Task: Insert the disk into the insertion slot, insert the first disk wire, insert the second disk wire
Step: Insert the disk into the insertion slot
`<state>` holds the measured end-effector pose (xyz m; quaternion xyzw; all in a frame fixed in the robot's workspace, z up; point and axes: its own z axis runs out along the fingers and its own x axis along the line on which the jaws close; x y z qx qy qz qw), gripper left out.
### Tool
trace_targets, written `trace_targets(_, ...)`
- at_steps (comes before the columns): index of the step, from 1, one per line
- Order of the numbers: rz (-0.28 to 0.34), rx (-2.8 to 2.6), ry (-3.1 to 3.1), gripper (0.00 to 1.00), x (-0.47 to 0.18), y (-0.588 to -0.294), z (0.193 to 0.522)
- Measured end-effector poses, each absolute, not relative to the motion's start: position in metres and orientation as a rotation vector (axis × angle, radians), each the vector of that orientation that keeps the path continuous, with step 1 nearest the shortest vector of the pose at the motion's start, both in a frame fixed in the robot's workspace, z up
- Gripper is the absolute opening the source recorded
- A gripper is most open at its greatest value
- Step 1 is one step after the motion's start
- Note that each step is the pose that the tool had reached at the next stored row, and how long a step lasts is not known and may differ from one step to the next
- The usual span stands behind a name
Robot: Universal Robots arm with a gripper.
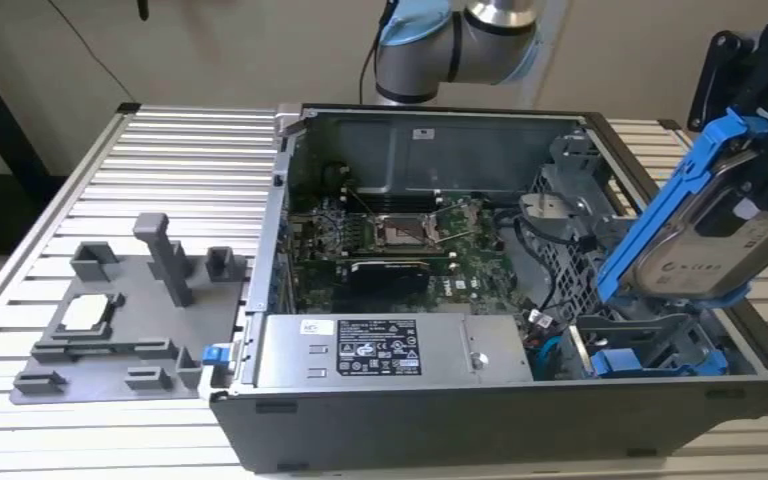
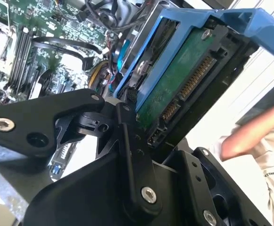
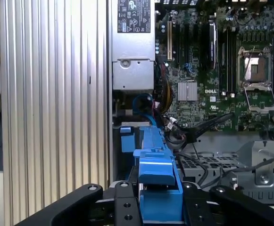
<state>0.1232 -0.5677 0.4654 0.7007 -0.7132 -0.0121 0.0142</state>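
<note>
A: Exterior view, starting at its left. What is on the bench?
B: A grey fixture plate (image 1: 117,320) lies on the slatted table (image 1: 184,160), just beside the open computer case (image 1: 491,430). Inside the case are the motherboard (image 1: 398,235) and the power-supply box (image 1: 384,350), which runs along the near wall.

A: Further right?
B: The insertion slot (image 1: 651,335) sits in the case corner, with blue parts inside and nothing seated. The disk (image 1: 699,250) hangs tilted above it. Its lower end is near the bay mouth and not yet in.

A: And the claw?
B: The gripper (image 3: 158,200) is clamped on the disk. In the first wrist view the black fingers (image 3: 122,202) sit on either side of the blue carrier (image 3: 158,160).

A: Handling notes?
B: These are judgements only. The disk looks rigid, dense for its size and slick on its metal face. The second wrist view shows the bare circuit board (image 2: 167,80) and the connector pins (image 2: 193,80), so that side is fragile. Hold it by the carrier's edges, clear of the pins. The plastic frame may flex if squeezed hard.
</note>
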Motion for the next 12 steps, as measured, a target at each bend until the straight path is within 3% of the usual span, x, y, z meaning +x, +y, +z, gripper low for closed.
trace_targets(12, -0.036, 2.182, -2.221, 0.33, 0.1248, -0.5689, 0.4581)
